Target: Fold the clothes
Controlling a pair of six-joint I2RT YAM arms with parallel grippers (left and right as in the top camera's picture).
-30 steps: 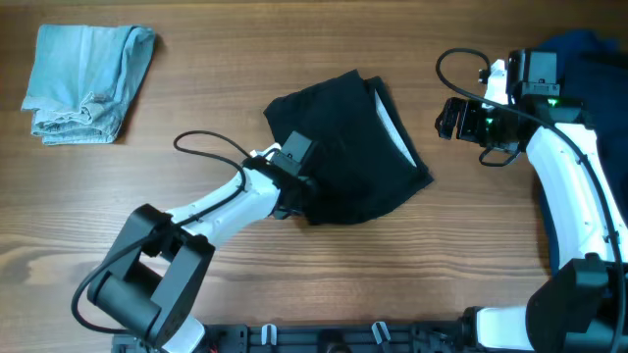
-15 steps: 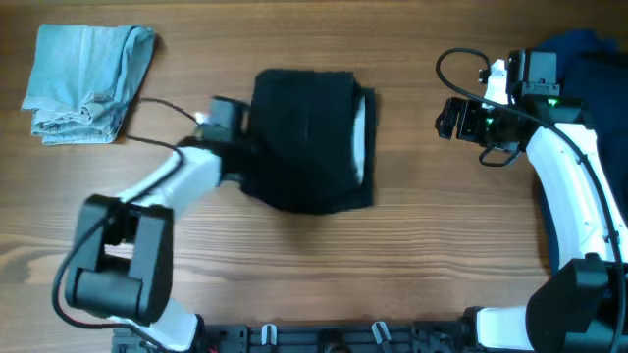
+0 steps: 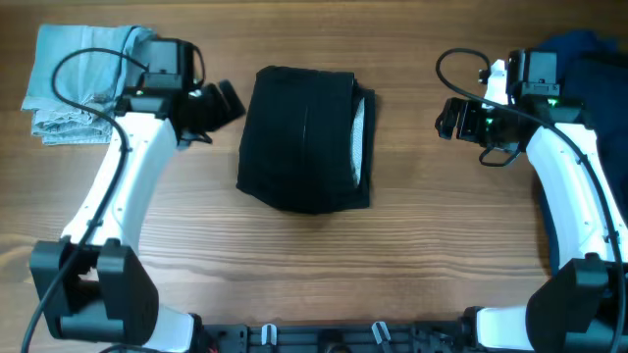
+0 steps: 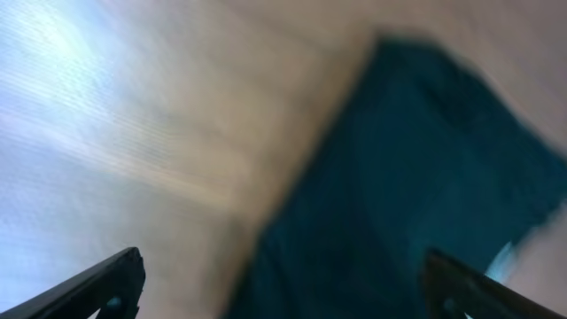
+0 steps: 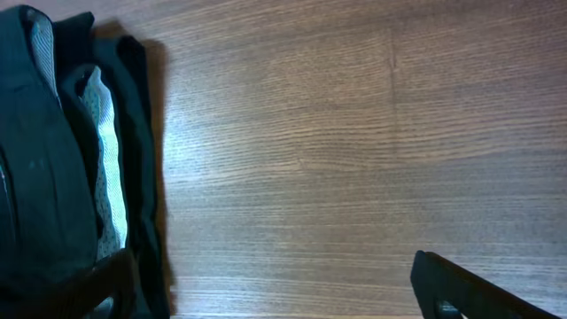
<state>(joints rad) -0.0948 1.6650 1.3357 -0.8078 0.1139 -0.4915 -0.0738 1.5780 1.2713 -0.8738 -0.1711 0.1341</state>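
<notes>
The black garment (image 3: 306,137) lies folded in the middle of the table, its pale grey inner band (image 3: 362,137) showing along the right edge. My left gripper (image 3: 228,101) is open and empty just left of it; the blurred left wrist view shows the dark cloth (image 4: 416,186) ahead between spread fingers. My right gripper (image 3: 449,119) is open and empty over bare wood to the right of the garment. The right wrist view shows the garment's folded edge (image 5: 53,177) at the left. A folded light-blue denim garment (image 3: 83,78) lies at the back left. A royal-blue garment (image 3: 584,49) lies at the back right.
The wooden table (image 3: 324,265) stretches in front of the black garment. The right arm (image 3: 574,186) runs down the right side, the left arm (image 3: 113,196) down the left. A black rail (image 3: 324,338) runs along the front edge.
The left arm dragged the black garment left and squared it up, then let go and swung back to the upper left with open jaws. The right arm has not moved.
</notes>
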